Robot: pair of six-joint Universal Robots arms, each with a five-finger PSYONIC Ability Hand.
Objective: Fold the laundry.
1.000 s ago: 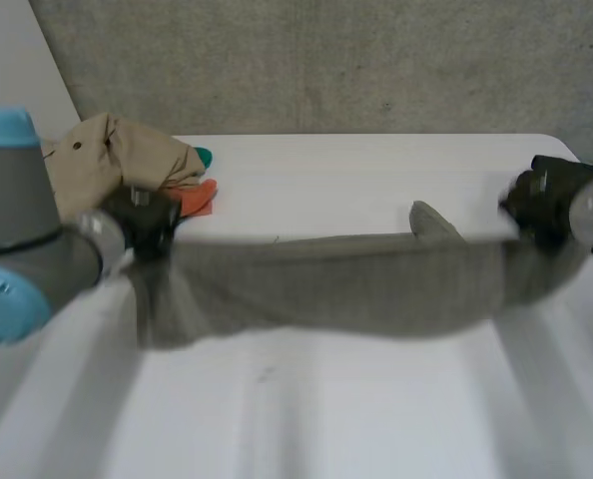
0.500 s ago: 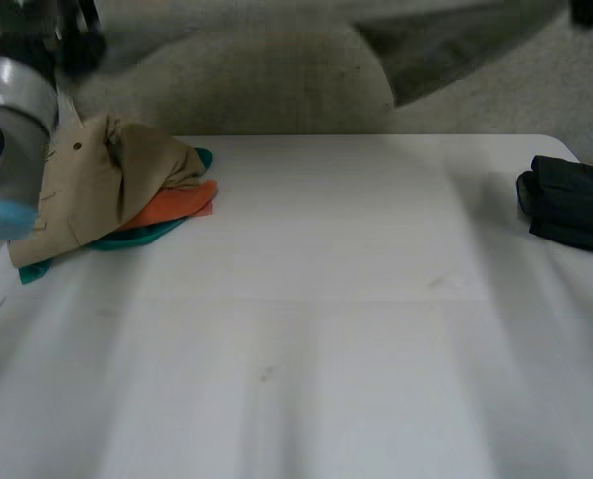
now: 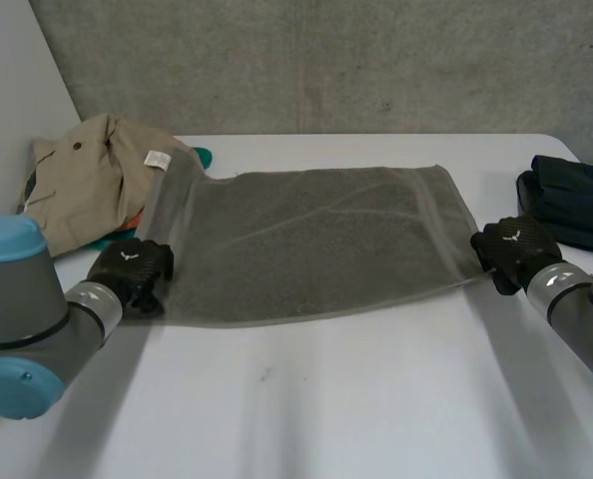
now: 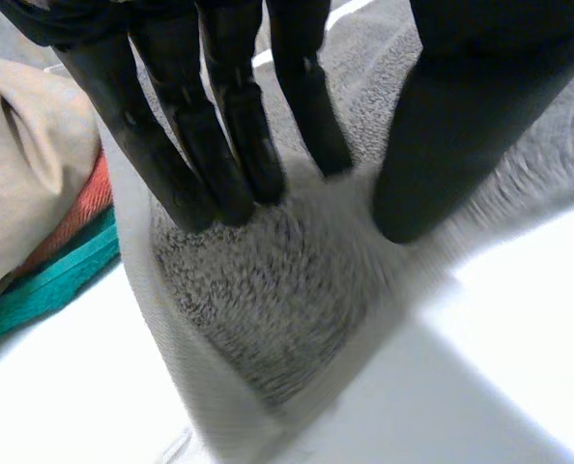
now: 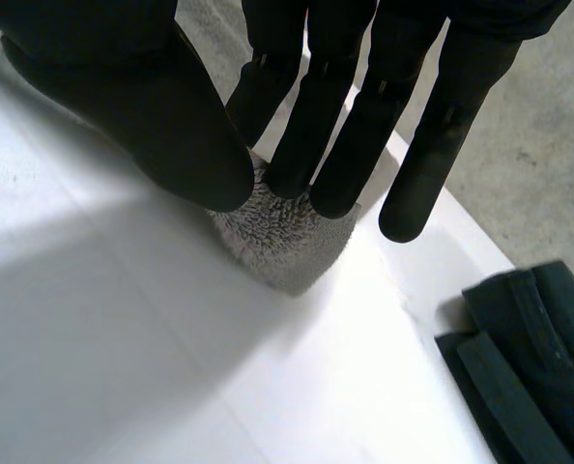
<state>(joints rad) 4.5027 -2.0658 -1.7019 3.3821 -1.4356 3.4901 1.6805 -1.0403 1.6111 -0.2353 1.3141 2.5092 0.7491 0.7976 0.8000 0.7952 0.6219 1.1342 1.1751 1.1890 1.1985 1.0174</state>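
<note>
A grey towel (image 3: 306, 239) lies spread flat across the middle of the white table (image 3: 376, 399). My left hand (image 3: 129, 269) rests at its near left corner. In the left wrist view its fingers (image 4: 219, 145) are nearly straight, their tips touch the towel corner (image 4: 268, 309), and the thumb stands apart from them. My right hand (image 3: 511, 249) is at the near right corner. In the right wrist view its thumb (image 5: 200, 145) and fingers pinch that corner (image 5: 287, 242) just above the table.
A pile of clothes sits at the back left: a tan garment (image 3: 87, 175) over orange (image 4: 74, 203) and teal (image 4: 45, 290) cloth, touching the towel's far left corner. A folded dark garment (image 3: 571, 200) lies at the right edge, beside my right hand.
The towel hung stretched between both hands, was swung up high, and now lies flat on the table. My left hand's fingers have loosened at their corner.
</note>
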